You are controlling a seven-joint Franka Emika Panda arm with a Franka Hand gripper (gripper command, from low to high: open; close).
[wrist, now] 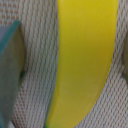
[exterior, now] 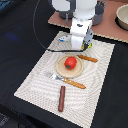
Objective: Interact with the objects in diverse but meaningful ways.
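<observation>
In the wrist view a yellow banana (wrist: 82, 60) lies on the woven mat, between my fingers. Mat shows on both sides of it, so my gripper (wrist: 70, 65) is open around it, with one finger (wrist: 10, 65) standing clear of it. From the exterior view the gripper (exterior: 80, 48) is low over the far part of the placemat (exterior: 35, 80) and hides the banana. A red tomato (exterior: 70, 62) sits on a round wooden plate (exterior: 61, 71) just in front of the gripper. The brown sausage stick (exterior: 61, 98) lies near the mat's front edge. A white-and-blue piece (exterior: 64, 38) lies by the mat's far edge.
A fork with an orange handle (exterior: 69, 80) lies in front of the plate, and an orange-handled knife (exterior: 86, 58) lies on the exterior view's right of it. A bowl (exterior: 122, 17) and a grey item (exterior: 98, 14) stand on the brown board behind the arm.
</observation>
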